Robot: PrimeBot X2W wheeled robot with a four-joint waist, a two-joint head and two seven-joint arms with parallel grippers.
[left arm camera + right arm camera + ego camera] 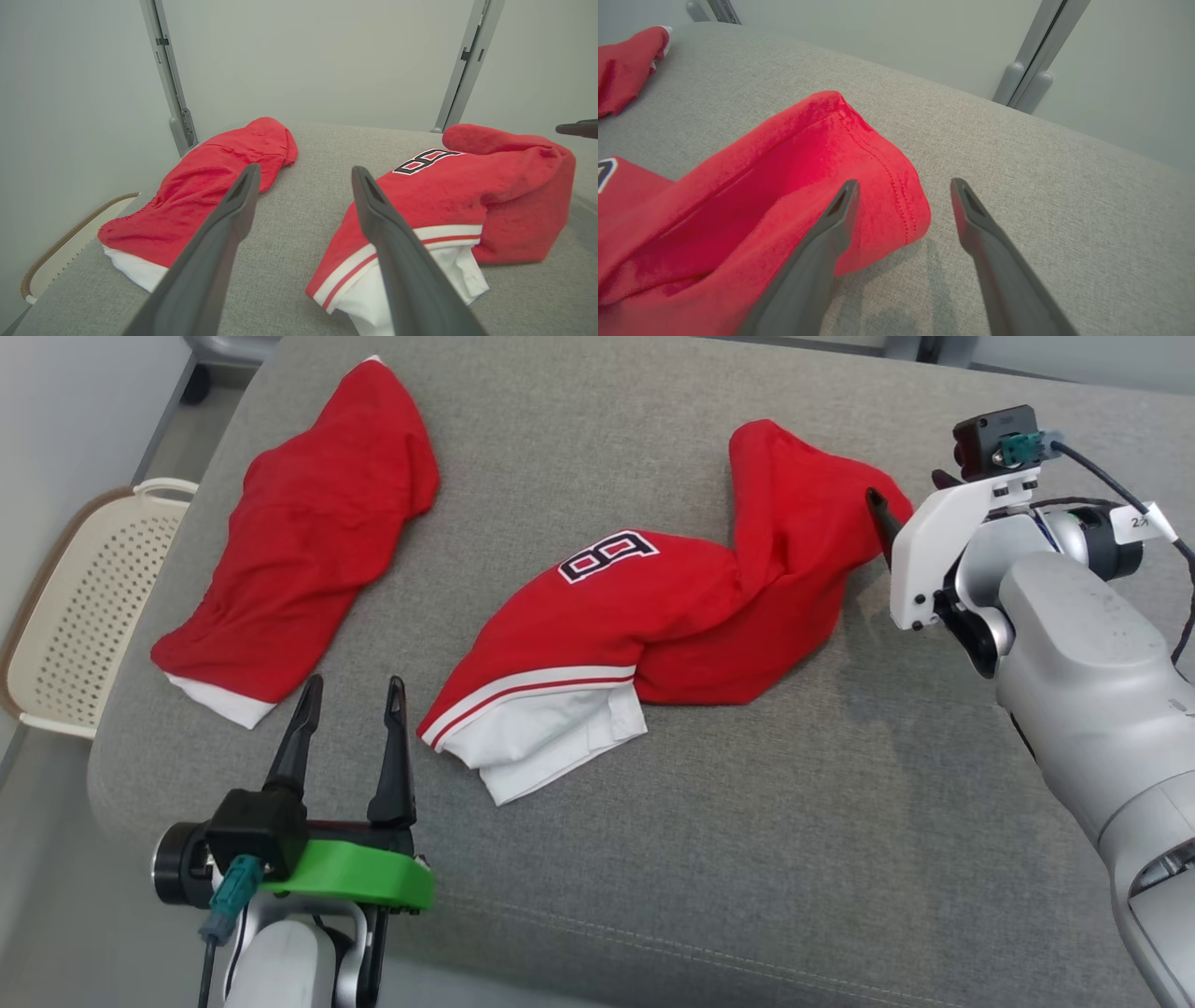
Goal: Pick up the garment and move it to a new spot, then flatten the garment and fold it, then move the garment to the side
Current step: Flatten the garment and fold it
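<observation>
A crumpled red garment (653, 607) with a black-and-white letter patch and a white striped hem lies in the middle of the grey cushion (766, 840). My left gripper (355, 683) stands open just left of its white hem, empty; in the left wrist view (304, 170) the garment (444, 196) lies to the right of the fingers. My right gripper (906, 485) is open at the garment's far right end, above the cloth. In the right wrist view (904, 183) the red stitched edge (878, 186) lies under and between the open fingers, which hold nothing.
A second red garment (308, 541) with a white edge lies at the cushion's left (210, 186). A cream perforated basket (75, 607) stands on the floor beyond the cushion's left edge. Grey posts (170, 79) rise behind the cushion against the wall.
</observation>
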